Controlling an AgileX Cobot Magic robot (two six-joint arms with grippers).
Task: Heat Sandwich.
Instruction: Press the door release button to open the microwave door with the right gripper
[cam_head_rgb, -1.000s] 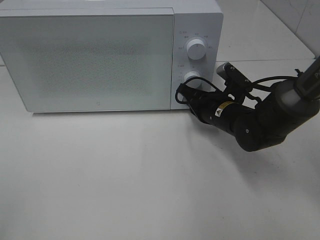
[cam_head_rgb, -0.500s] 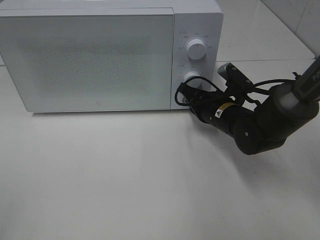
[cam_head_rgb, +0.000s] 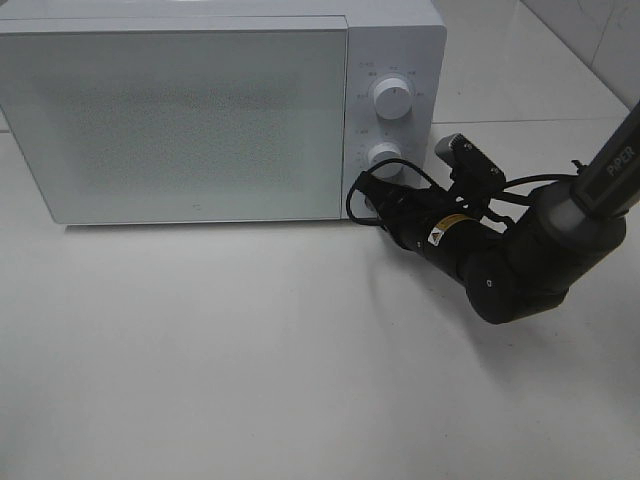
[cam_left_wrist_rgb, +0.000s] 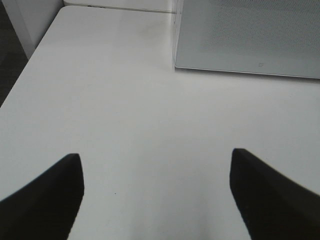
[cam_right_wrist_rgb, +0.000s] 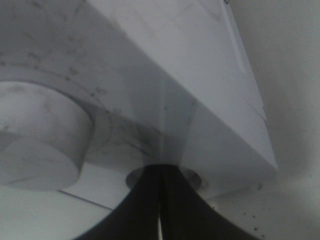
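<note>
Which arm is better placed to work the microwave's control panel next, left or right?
Right. The right gripper, shut, sits at the control panel just below the lower knob. The left gripper is open over the table near the door's far corner, away from the controls.

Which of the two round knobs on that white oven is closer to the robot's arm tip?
The lower knob; the shut right end effector sits just beneath it, while the upper knob is higher up, farther away.

microwave (cam_head_rgb: 415, 45): inside hidden behind frosted door (cam_head_rgb: 180, 120); top edge cropped; markings around upper dial (cam_head_rgb: 390, 97) too small to read.
</note>
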